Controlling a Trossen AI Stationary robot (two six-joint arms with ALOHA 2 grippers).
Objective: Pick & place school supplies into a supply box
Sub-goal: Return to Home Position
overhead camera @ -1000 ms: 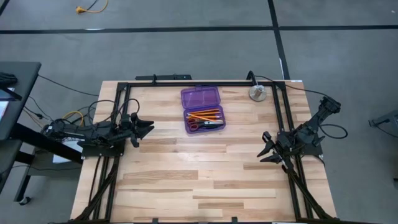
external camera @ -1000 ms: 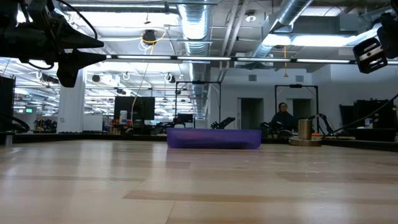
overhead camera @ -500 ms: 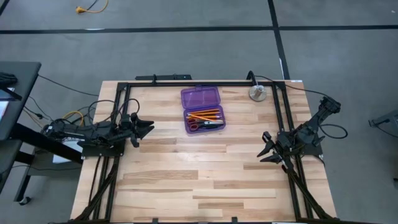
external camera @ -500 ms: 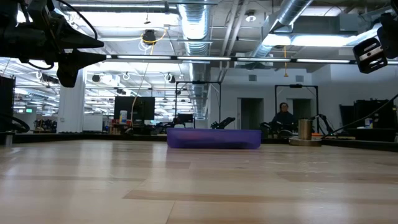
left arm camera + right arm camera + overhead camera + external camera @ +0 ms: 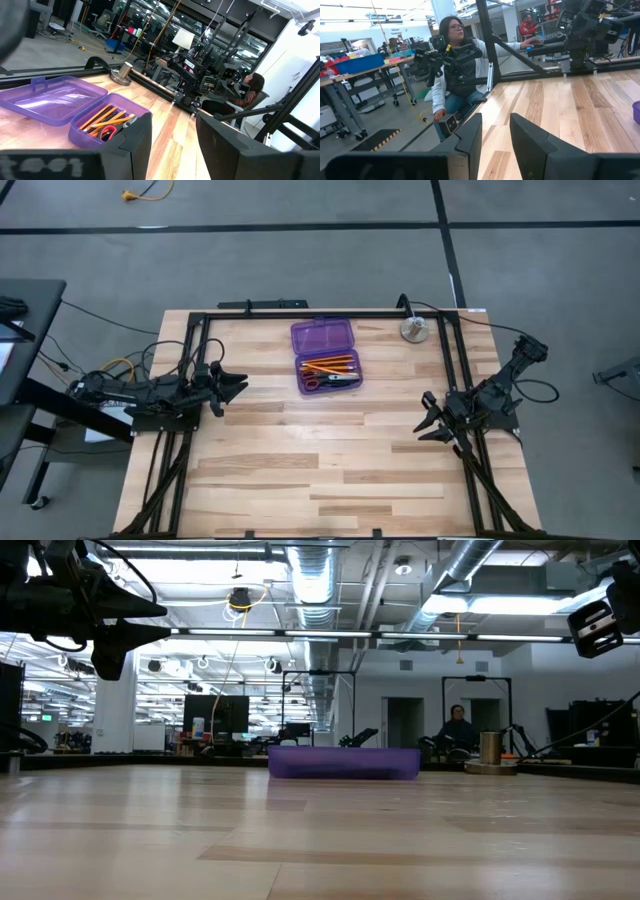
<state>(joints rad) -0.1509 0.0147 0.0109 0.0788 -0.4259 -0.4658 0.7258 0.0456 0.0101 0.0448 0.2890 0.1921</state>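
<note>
Empty and narrowly parted, the left gripper [image 5: 233, 385] and right gripper [image 5: 428, 420] are hanging at the table's sides; the box [image 5: 322, 337] is lying between them, seemingly nearer the left.

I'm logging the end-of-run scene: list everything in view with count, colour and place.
table: one, pale wood, under both arms
supply box: one, translucent purple, open, table's far middle
orange pencils: several, in one half of the box
scissors: one, red handles, beside the pencils
round metal object: one, silver, table's far right corner
seated people: several, pale, dark and red tops, around and beyond the table
left end effector: one, dark, open, over the table's left side
right end effector: one, dark, open, over the table's right side
</note>
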